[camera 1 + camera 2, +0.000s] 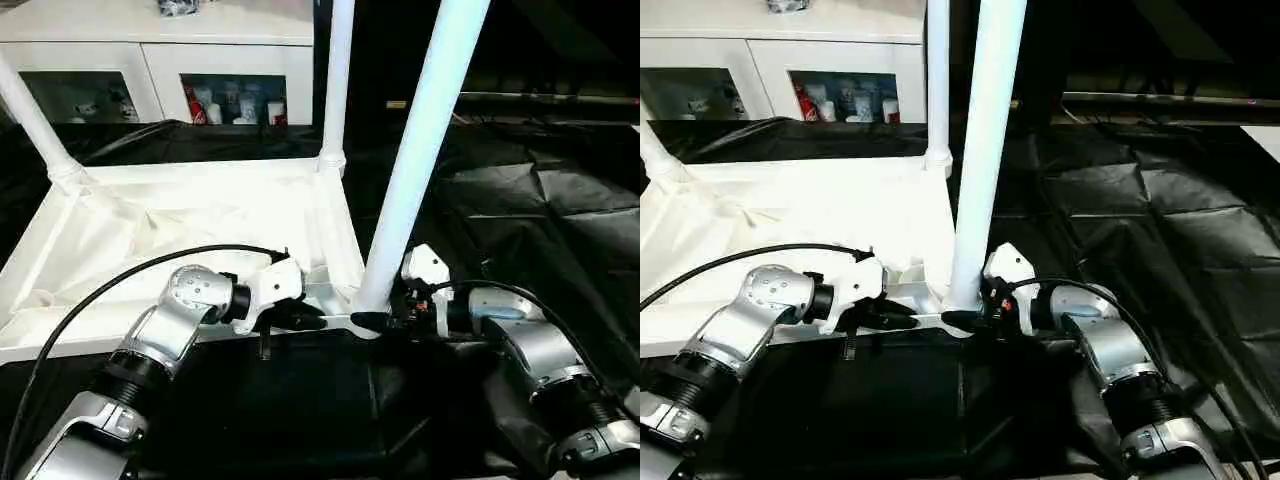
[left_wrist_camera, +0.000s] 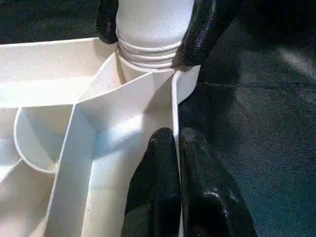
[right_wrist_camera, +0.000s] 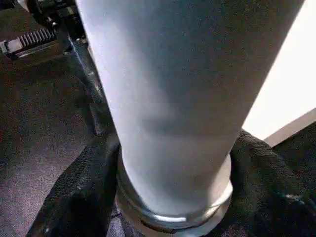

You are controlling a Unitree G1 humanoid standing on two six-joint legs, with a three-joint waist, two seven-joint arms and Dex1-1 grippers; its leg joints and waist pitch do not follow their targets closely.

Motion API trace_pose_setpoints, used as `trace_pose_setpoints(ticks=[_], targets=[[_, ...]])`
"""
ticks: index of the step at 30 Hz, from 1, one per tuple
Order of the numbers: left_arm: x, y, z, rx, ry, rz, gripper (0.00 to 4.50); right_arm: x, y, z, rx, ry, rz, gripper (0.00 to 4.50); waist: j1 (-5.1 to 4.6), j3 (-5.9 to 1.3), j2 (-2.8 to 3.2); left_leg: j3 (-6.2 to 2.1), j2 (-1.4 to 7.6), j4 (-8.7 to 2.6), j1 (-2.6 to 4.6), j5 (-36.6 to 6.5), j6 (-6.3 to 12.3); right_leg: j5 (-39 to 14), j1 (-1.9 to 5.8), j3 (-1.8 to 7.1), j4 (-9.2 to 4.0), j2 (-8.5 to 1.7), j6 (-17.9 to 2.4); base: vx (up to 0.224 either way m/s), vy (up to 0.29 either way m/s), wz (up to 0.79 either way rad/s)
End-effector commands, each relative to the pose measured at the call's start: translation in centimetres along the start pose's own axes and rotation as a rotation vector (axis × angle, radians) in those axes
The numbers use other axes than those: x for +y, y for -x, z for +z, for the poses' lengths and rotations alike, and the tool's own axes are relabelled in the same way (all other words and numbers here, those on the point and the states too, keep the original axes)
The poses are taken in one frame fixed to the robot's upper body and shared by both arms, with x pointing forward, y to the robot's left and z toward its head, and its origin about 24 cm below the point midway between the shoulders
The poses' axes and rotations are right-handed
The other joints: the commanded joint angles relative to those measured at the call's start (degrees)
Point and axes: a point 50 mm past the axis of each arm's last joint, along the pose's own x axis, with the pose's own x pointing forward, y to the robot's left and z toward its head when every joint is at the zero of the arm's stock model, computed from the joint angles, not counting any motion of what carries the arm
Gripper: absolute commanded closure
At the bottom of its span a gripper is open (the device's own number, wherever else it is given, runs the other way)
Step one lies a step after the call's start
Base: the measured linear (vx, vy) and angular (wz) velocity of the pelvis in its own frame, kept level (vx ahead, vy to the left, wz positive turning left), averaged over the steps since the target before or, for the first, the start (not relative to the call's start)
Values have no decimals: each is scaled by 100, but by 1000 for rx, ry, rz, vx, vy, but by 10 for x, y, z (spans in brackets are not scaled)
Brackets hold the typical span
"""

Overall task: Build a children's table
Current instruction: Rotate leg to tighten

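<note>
Tabletop (image 1: pixel 190 215) lies upside down on black sheeting (image 1: pixel 560 230), ribbed underside up. Three legs stand up from its corner sockets: far-left leg (image 1: pixel 35 125), far-right leg (image 1: pixel 337 80), and the near-right leg (image 1: pixel 425 150), which rises tall and slightly tilted from the corner socket (image 2: pixel 148 59) closest to the robot.

Left gripper (image 2: pixel 170 148): fingers (image 2: pixel 153 187) pressed together, no gap showing, closed on the thin upright rim wall (image 2: pixel 174 108) of the tabletop's near edge. One finger sits inside the rim, the other outside. The near-right corner socket is just ahead of these jaws along the same rim.

Right gripper (image 1: pixel 385 322): jaws spread wide around the base of the near-right leg, one black finger (image 3: pixel 79 192) on each side of the tube just above the socket collar. In the right wrist view both fingers hug the leg with no clear gap, so it reads as a wide grip on the leg. The left wrist view shows the same two fingertips flanking the leg base from the other side.

Both grippers are near each other at the near-right corner, left on the rim, right on the leg.

White cabinet (image 1: pixel 150 60) with glass doors stands behind the tabletop, well apart from both jaws.
</note>
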Motion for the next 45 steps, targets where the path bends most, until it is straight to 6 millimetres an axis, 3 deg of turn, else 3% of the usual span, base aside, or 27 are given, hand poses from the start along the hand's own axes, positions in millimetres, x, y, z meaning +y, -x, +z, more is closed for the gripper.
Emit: trace_pose_setpoints(ticks=[1,2,3,4,5,6,9,16,20,21,24,27,31,35,38,41,45], targets=[[-1,-10,-2,8,28,27,450,-18,3,-17,100,-20,-253,175,-26,-344,-21,-23,169,-362,23,-1347,156,-1407,274,211,-328,-292,-1221,0,0,0],[-1,-10,-2,8,28,27,450,-18,3,-17,100,-20,-253,175,-43,-336,-22,-35,167,-376,27,-1434,91,-1602,272,205,-343,-296,-1174,0,0,0],[5,-14,-3,17,53,94,450,-24,2,-21,101,-62,-358,175,-88,-320,-29,-37,155,-376,79,-1721,-3,-2191,246,211,-416,-308,-1014,0,0,0],[11,-20,-2,24,88,180,450,-31,-1,-23,69,-157,-495,176,-113,-314,-30,-51,152,-385,84,-1826,-30,-2343,242,213,-428,-298,-946,0,0,0],[15,-25,-2,33,105,232,450,-34,-3,-24,51,-217,-578,176,-125,-300,7,-52,144,-391,90,-1890,-52,-2445,222,214,-444,-290,-919,0,0,0],[20,-31,0,46,121,298,450,-37,-5,-25,58,-249,-662,176,-145,-301,-4,-77,136,-397,114,-2026,-132,-2681,219,190,-465,-290,-823,0,0,0],[24,-45,8,48,174,390,450,-37,-13,-27,83,-288,-774,176,-147,-293,-14,-80,131,-395,139,-2155,-115,-2968,194,180,-540,-300,-657,0,0,0],[20,-69,18,59,168,409,450,-34,-36,-21,78,-301,-816,176,-134,-316,-5,-83,107,-391,100,-2111,8,-2933,191,163,-571,-299,-570,0,0,0],[21,-64,12,75,163,410,450,-37,-38,-13,15,-312,-807,176,-133,-326,5,-84,118,-402,89,-2106,36,-2721,197,170,-545,-290,-622,0,0,0],[22,-63,12,78,163,412,450,-37,-39,-11,-7,-320,-794,120,-132,-325,9,-84,121,-408,85,-2129,40,-2659,206,170,-536,-293,-661,0,0,0],[24,-60,10,83,163,418,450,-39,-36,-7,-33,-302,-799,100,-130,-328,1,-79,123,-410,81,-2104,49,-2631,209,176,-530,-297,-690,0,0,0],[29,-47,5,85,153,419,450,-46,-26,6,-96,-237,-733,70,-112,-338,-5,-71,124,-406,65,-1993,104,-2444,228,180,-516,-295,-742,0,0,0],[29,-35,-1,87,139,390,450,-43,-10,13,-107,-159,-523,70,-66,-364,-11,-46,147,-377,22,-1551,276,-1742,271,198,-436,-291,-909,0,0,0],[29,-29,-3,80,118,359,450,-34,0,13,-88,-97,-357,70,-83,-360,-32,-55,145,-376,-27,-1381,334,-1625,314,176,-398,-287,-975,0,0,0],[23,-23,-1,37,56,253,450,-23,11,11,-59,-52,-197,70,-64,-367,-43,-53,162,-355,-24,-1322,426,-1551,323,189,-391,-299,-1005,0,0,0],[8,-19,5,-16,3,59,450,-13,16,11,-44,-36,-73,70,-38,-386,-18,-44,192,-341,-14,-1149,454,-1223,317,191,-334,-301,-1207,0,0,0],[-1,-17,7,-33,-14,-34,450,-7,14,11,-19,-7,-18,70,3,-376,15,-9,226,-335,43,-1168,448,-840,264,202,-286,-271,-1440,0,0,0]])
